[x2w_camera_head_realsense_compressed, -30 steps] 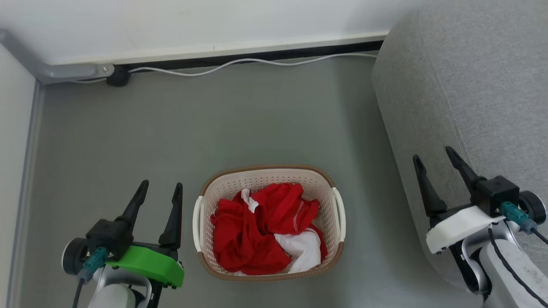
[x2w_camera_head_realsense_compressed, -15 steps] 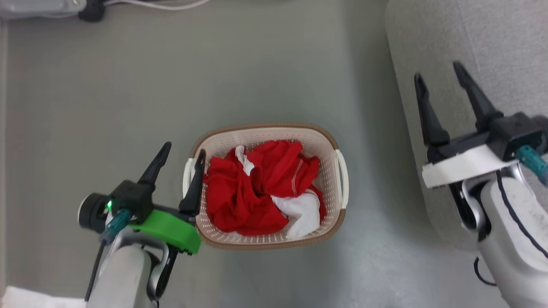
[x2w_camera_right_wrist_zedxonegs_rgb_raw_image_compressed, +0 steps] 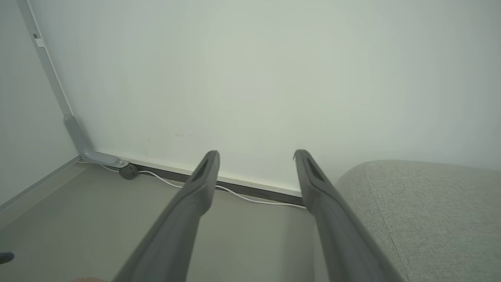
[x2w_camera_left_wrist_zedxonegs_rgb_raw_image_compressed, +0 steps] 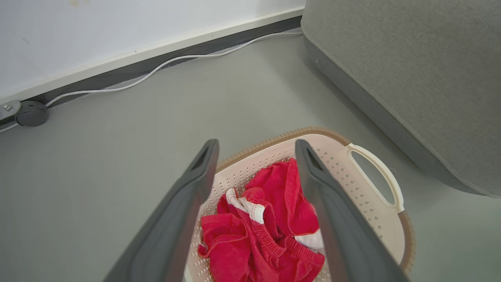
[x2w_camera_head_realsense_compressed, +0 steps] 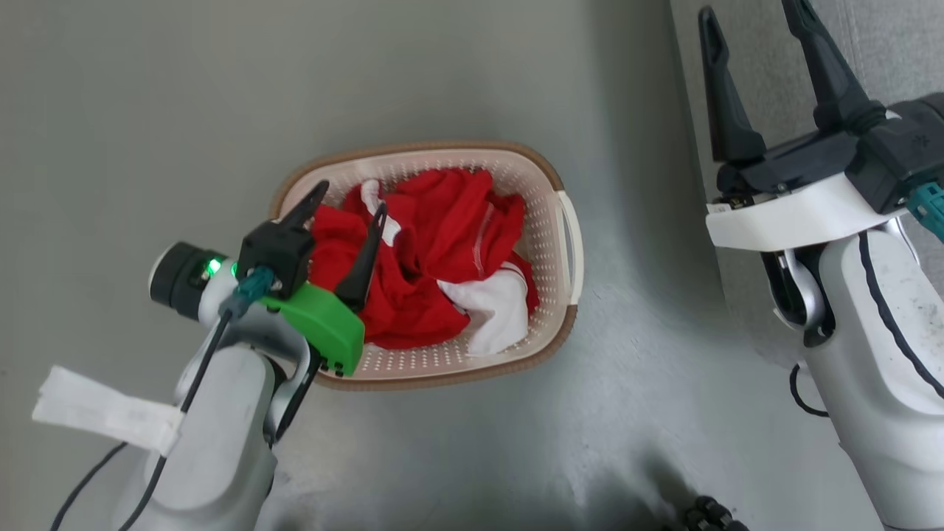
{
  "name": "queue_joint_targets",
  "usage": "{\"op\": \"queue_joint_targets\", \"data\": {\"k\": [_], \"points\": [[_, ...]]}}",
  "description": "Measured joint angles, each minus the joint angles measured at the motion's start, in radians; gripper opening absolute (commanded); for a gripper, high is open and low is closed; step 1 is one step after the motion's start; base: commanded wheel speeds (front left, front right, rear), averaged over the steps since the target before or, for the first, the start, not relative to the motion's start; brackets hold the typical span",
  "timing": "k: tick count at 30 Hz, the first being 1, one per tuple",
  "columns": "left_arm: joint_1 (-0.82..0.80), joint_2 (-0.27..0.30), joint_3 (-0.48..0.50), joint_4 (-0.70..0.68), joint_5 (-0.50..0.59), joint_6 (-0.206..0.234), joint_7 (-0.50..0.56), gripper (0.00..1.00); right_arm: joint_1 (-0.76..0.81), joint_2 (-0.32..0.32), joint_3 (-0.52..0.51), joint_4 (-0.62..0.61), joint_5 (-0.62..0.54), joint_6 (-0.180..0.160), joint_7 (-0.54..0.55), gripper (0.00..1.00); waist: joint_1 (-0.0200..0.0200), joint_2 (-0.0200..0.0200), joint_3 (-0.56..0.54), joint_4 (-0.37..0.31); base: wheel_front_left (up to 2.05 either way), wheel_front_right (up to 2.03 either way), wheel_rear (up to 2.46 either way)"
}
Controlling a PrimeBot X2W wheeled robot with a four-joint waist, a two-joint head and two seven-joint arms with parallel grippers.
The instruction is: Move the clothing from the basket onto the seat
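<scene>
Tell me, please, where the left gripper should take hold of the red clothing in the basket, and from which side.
Probably the raised red fold at the top of the crumpled clothing, beside the white trim. Come from straight above: the basket walls close off every side, and the left gripper, open, hangs over the pile, so its fingers can straddle that ridge.

We find the basket [x2w_camera_head_realsense_compressed: 551,243] on the floor [x2w_camera_head_realsense_compressed: 147,110], the clothing [x2w_camera_head_realsense_compressed: 435,243] in it. The seat [x2w_camera_head_realsense_compressed: 896,51] stands to its right, apart. Our left gripper [x2w_camera_head_realsense_compressed: 352,195] hangs over the basket's left part, still above the clothing; our right gripper [x2w_camera_head_realsense_compressed: 748,15] is near the seat's edge. Behind, a cable [x2w_camera_left_wrist_zedxonegs_rgb_raw_image_compressed: 156,68] lies along the wall [x2w_camera_left_wrist_zedxonegs_rgb_raw_image_compressed: 117,23].
</scene>
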Motion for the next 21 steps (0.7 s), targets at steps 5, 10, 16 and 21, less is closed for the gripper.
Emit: {"op": "queue_joint_targets", "data": {"k": [5, 10, 16, 21], "points": [[-0.063, -0.003, 0.0, 0.003, 0.0, 0.0, 0.052, 1.0, -0.036, 0.031, 0.001, -0.018, -0.002, 0.002, 0.0, 1.0, 0.0, 0.0, 0.069, -0.031, 0.0, 0.0, 0.0], [-0.114, 0.003, 0.004, 0.014, -0.001, 0.0, 0.107, 1.0, -0.076, 0.058, -0.003, -0.031, -0.007, 0.006, 0.0, 1.0, 0.0, 0.0, 0.139, -0.062, 0.0, 0.0, 0.0], [-0.167, 0.015, 0.021, 0.023, -0.015, 0.0, 0.179, 1.0, -0.119, 0.084, -0.02, -0.048, -0.008, 0.006, 0.0, 1.0, 0.0, 0.0, 0.224, -0.098, 0.0, 0.0, 0.0], [-0.204, 0.044, 0.023, 0.036, -0.015, 0.0, 0.203, 1.0, -0.15, 0.108, -0.034, -0.049, -0.012, 0.006, 0.0, 1.0, 0.0, 0.0, 0.292, -0.125, 0.0, 0.0, 0.0]]}}
